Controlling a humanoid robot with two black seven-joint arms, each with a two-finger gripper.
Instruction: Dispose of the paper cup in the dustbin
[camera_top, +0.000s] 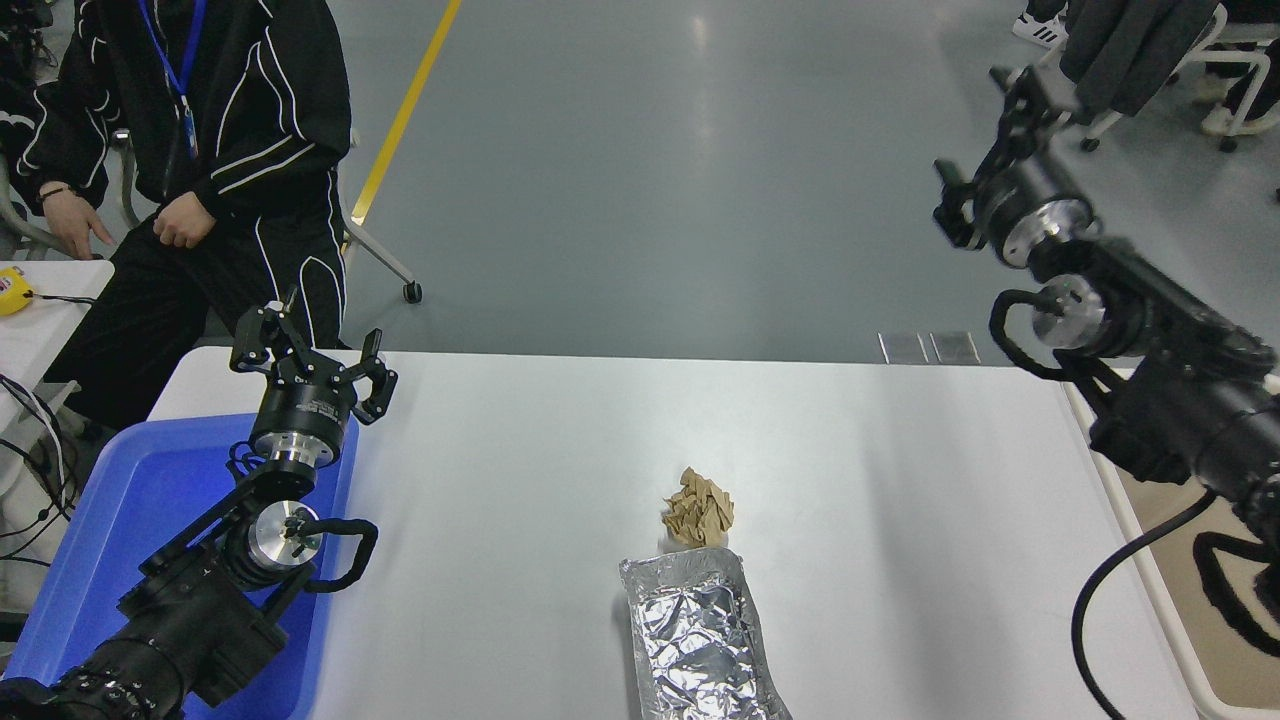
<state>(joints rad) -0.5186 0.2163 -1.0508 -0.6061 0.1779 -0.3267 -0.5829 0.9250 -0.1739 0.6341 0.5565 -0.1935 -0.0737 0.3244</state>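
The paper cup does not show in the head view. The beige dustbin (1180, 645) stands off the table's right end, and my right arm covers most of it. My right gripper (1015, 95) is raised high at the upper right, above and beyond the table's far right corner, pointing away from me. My left gripper (310, 350) is parked open and empty at the far left, over the blue tray's far edge.
A crumpled brown paper wad (698, 508) and a crinkled silver foil tray (697, 640) lie at the front middle of the white table (880, 470). A blue plastic tray (130, 510) sits at the left. A person in black (215, 130) sits at the far left corner.
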